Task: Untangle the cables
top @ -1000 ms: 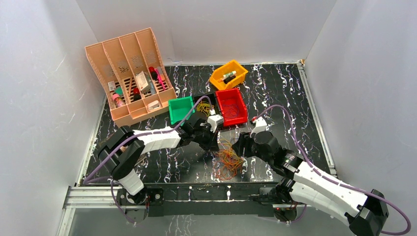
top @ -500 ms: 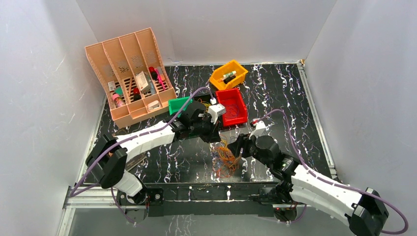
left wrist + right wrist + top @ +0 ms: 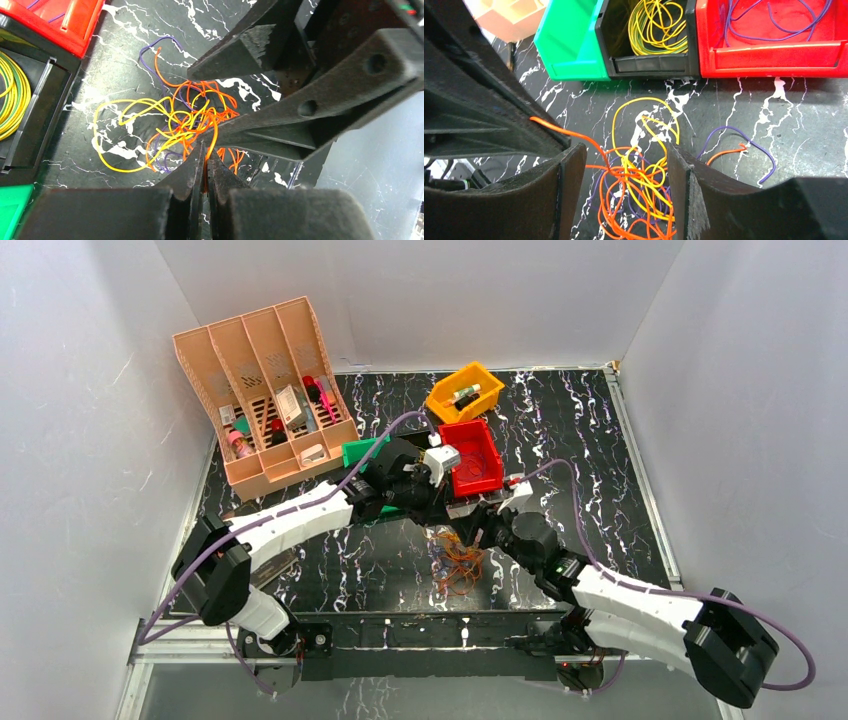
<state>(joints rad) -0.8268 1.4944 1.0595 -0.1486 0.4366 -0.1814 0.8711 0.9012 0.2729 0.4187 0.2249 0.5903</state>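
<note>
The cables (image 3: pixel 455 565) lie in a tangle of orange, yellow and purple wire loops on the black marbled table, near the front. My left gripper (image 3: pixel 205 147) is shut on one orange cable and holds it just above the tangle (image 3: pixel 185 120). In the right wrist view that orange strand (image 3: pixel 566 132) runs taut from the pile up to the left fingers (image 3: pixel 499 125). My right gripper (image 3: pixel 626 165) is open, its two fingers straddling the tangle (image 3: pixel 639 185) from above. The right fingers (image 3: pixel 300 115) show close in front of the left gripper.
Behind the tangle stand a green bin (image 3: pixel 569 40), a black bin (image 3: pixel 649 62) holding yellow-green cables, and a red bin (image 3: pixel 774 60) holding purple cables. A yellow bin (image 3: pixel 465 390) and a peach organizer (image 3: pixel 265 390) stand farther back. A loose purple cable (image 3: pixel 744 137) lies to the right.
My left gripper has risen, pulling an orange strand out of the pile. My right gripper has shifted left over the tangle. The pile has bunched narrower.
</note>
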